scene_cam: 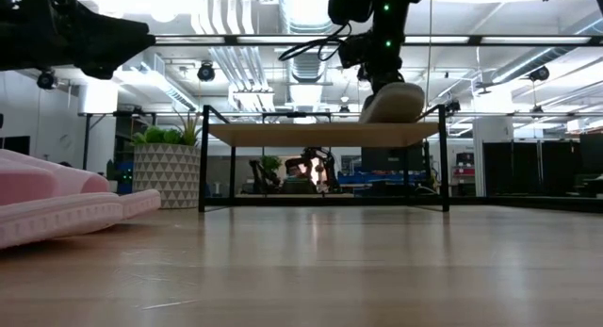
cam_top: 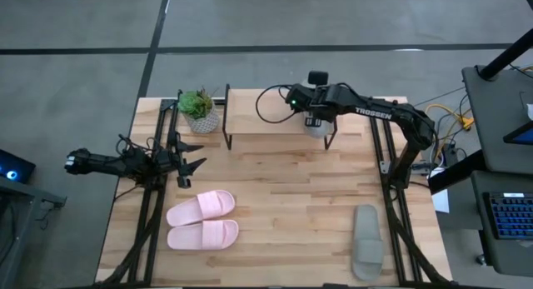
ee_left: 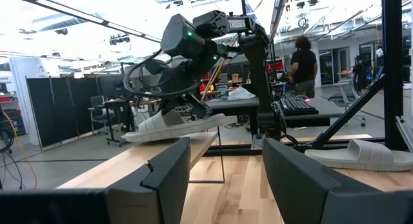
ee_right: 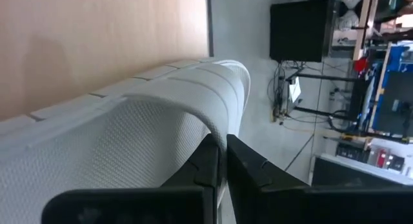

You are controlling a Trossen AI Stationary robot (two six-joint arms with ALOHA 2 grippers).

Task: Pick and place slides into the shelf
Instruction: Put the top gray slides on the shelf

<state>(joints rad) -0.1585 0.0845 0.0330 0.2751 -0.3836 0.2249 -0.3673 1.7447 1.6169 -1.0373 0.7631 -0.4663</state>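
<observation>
High view, right gripper [cam_top: 317,122] jaws pinching grey slide [cam_top: 316,128] (mostly hidden) over shelf [cam_top: 275,112], left gripper [cam_top: 191,154] jaws apart.

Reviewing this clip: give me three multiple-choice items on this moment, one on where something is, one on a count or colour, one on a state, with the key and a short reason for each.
1. Where is the grey-beige slide held by the right gripper?
A. on the floor
B. at the right end of the shelf top
C. beside the pink pair

2. How many slides lie on the tabletop, off the shelf?
A. one
B. two
C. three

3. What state is the left gripper in?
A. open and empty
B. shut on a pink slide
C. shut on the plant pot

Key: 1 B, the high and low views show it over the shelf's right end, in the right gripper. 2 C, the pink pair and one grey-beige slide lie on the table. 3 A, its fingers stand apart with nothing between them in the left wrist view.
</observation>
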